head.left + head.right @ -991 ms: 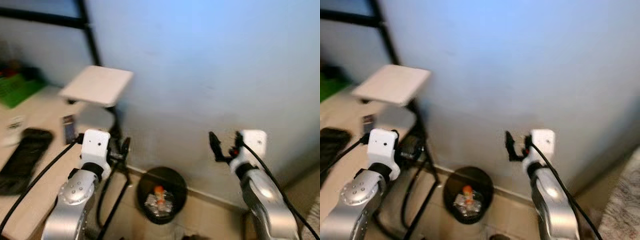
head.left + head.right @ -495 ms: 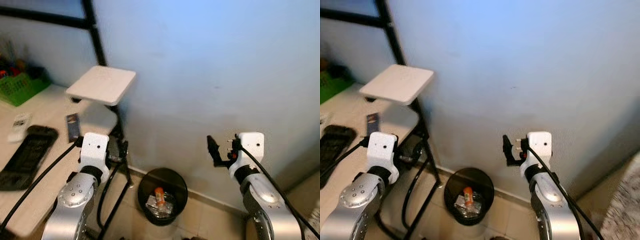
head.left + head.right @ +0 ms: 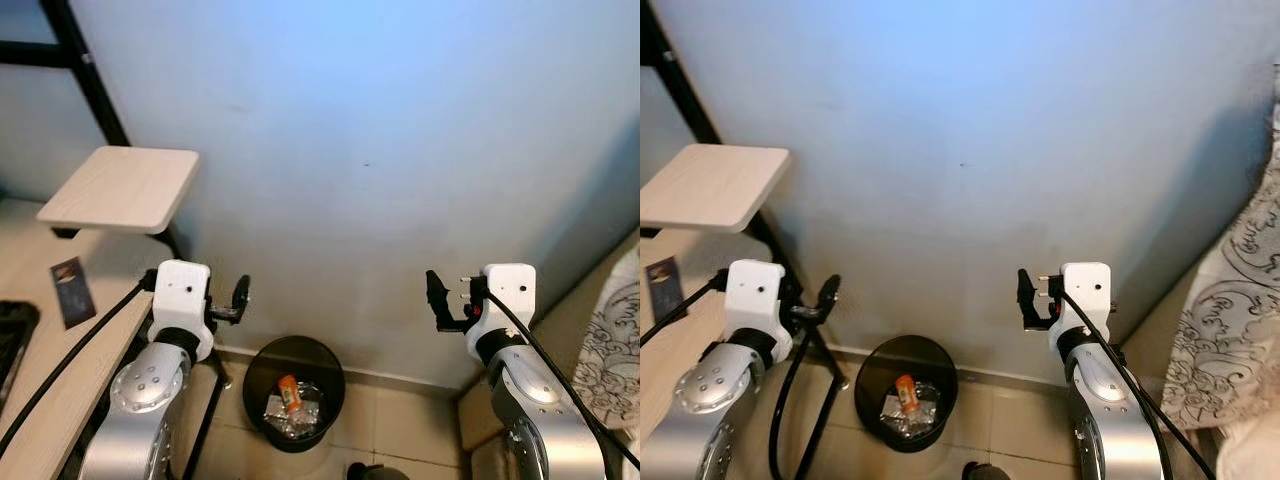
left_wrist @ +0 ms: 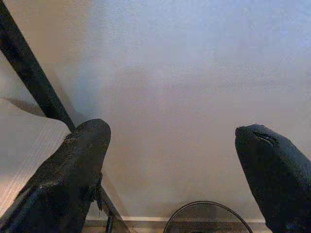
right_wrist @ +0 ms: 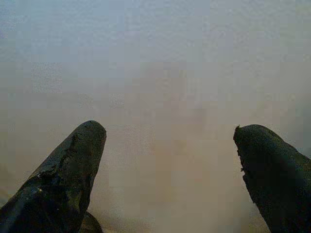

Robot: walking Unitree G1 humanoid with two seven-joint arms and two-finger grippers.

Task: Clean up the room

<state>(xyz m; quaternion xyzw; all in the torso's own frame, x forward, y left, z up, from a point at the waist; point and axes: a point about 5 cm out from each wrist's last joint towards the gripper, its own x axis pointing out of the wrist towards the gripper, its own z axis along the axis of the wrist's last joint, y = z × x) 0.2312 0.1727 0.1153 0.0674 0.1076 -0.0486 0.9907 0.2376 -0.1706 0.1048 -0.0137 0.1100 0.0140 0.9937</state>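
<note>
A black round trash bin (image 3: 252, 372) stands on the tiled floor against the blue-grey wall, between my two arms. Inside it lie an orange piece of litter (image 3: 289, 393) and crumpled clear wrappers (image 3: 278, 412). My left gripper (image 3: 238, 297) is held out above and to the left of the bin, open and empty; its fingers (image 4: 77, 165) point at the wall, with the bin's rim (image 4: 204, 206) just below. My right gripper (image 3: 437, 300) is raised to the right of the bin, also open and empty, with its fingers (image 5: 68, 170) facing the bare wall.
A small wooden shelf (image 3: 120, 188) on a black frame (image 3: 85, 75) juts out at the left, above a light wooden desk (image 3: 40, 360) with a card (image 3: 70, 279) on it. Black cables (image 3: 790, 400) hang beside the bin. Patterned fabric (image 3: 620, 340) lies at the right.
The camera has swung right: the desk and shelf slid to the left and the patterned fabric came into view. Both grippers keep much the same raised pose, open and empty.
</note>
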